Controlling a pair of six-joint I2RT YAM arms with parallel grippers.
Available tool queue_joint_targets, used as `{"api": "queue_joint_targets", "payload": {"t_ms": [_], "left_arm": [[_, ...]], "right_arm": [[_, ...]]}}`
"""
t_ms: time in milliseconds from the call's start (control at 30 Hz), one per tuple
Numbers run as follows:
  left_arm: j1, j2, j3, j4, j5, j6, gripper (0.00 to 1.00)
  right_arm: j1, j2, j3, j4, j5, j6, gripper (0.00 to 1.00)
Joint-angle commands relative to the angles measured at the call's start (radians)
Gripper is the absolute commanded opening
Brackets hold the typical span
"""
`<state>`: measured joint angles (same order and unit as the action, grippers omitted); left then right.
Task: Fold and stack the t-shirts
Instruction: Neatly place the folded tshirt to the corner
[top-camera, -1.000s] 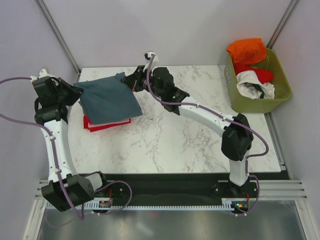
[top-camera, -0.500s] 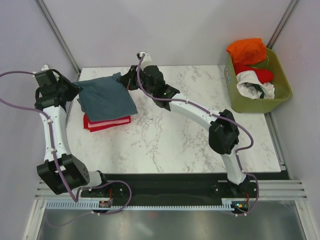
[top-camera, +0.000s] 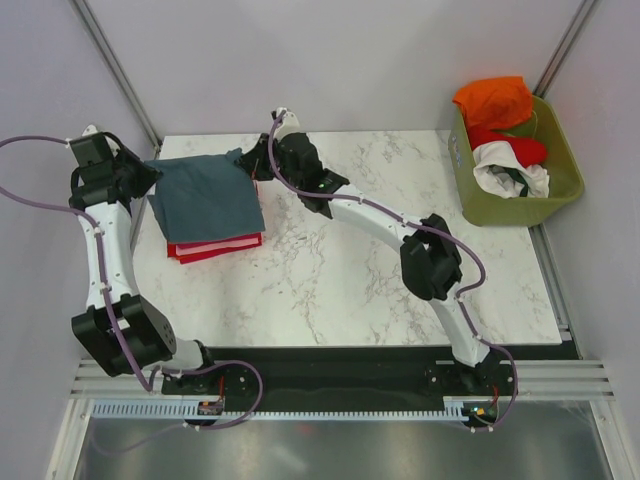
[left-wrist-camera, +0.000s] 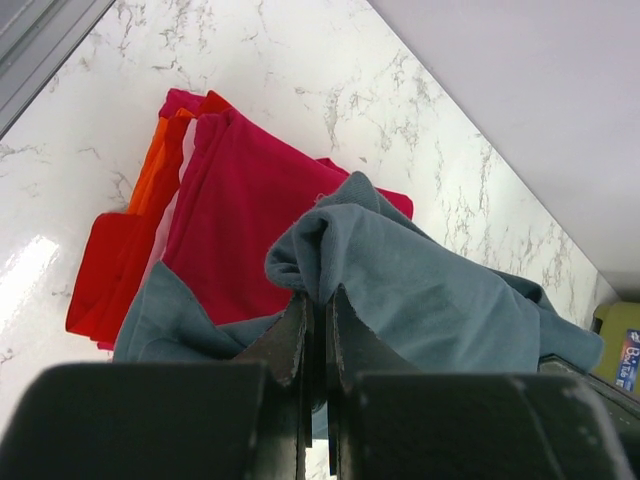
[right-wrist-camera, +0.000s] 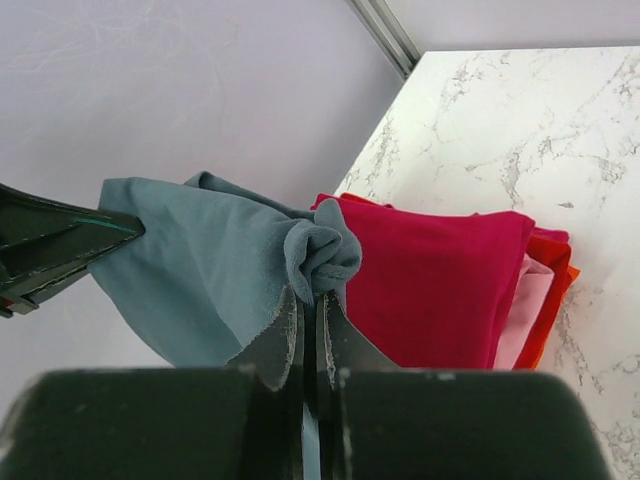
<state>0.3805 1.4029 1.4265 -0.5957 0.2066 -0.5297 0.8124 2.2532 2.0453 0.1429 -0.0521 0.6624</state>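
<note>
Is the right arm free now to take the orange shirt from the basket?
Probably not yet: the right gripper is shut on the blue-grey shirt, far from the basket. The orange shirt itself lies uncovered.

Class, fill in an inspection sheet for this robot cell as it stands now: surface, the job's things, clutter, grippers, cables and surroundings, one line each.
Surface: white marble table, only its grey veining seen.
Job's things: blue-grey t-shirt held up by two bunched edges over the folded stack, crimson on top; orange shirt, red shirt and white shirt unfolded in the olive-green basket at the far right.
Clutter: nothing seen.
Grippers: left gripper and right gripper both shut on the blue-grey t-shirt.
Cables: purple cables run along both arms in loose loops.
Surroundings: plain grey walls; metal rail at the arms' bases.
</note>
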Motion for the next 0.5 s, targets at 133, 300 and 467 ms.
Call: {"api": "queue_joint_targets", "payload": {"t_ms": [133, 300, 467], "left_arm": [[0.009, 0.074, 0.071, 0.065, -0.009, 0.03, 0.02], [0.009, 0.177, 0.109, 0.089, -0.001, 0.03, 0.02], [0.009, 0.283, 0.17, 0.106, -0.016, 0.028, 0.02]], "right_arm": [[-0.03, 0.065, 0.093, 0.067, 0.014, 0.046, 0.0], [-0.054, 0.123, 0.096, 0.122, 0.035, 0.086, 0.0], [-0.068, 0.221, 0.179, 0.165, 0.037, 0.124, 0.01]]}}
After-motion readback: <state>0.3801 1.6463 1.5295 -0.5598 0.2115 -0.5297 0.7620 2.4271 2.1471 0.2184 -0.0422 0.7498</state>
